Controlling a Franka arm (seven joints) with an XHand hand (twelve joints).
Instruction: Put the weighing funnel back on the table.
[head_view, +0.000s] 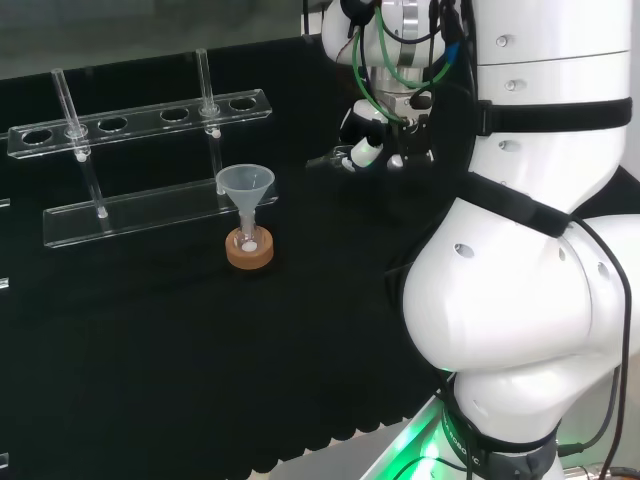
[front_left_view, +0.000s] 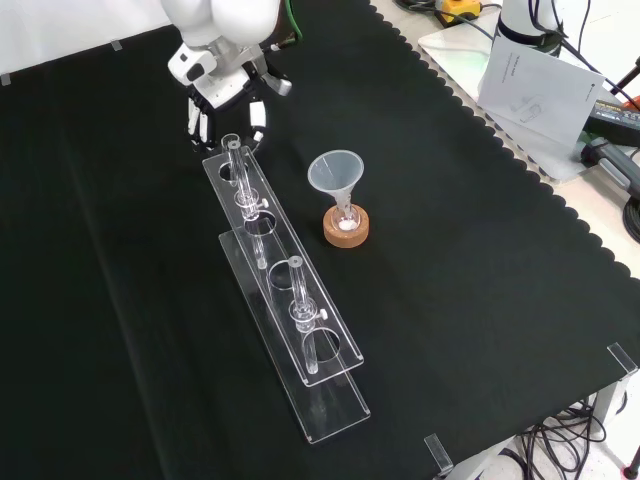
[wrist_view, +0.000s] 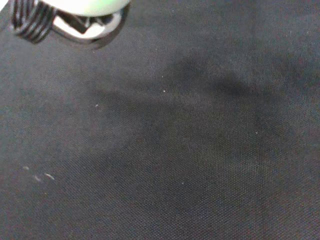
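Bare black cloth (wrist_view: 175, 150) lies closest, spread under my wrist camera with a soft shadow across it, and a blurred part of my hand (wrist_view: 70, 17) juts in. From the front, my hand (front_left_view: 226, 92) hangs over the desk just beyond the far end of the clear rack (front_left_view: 290, 320). It is to the left of, and farther off than, the funnel (front_left_view: 335, 172) standing in its flask on the cork ring (front_left_view: 346, 228).

My hand is drawn fairly narrow, closed round a small clear piece. I cannot say for sure if it is the weighing funnel; a small clear piece is hard to pick out here.

I judge this to be the set-down step. The next move calls for coming down onto open cloth, clear of the rack, and letting go low so that nothing rolls.
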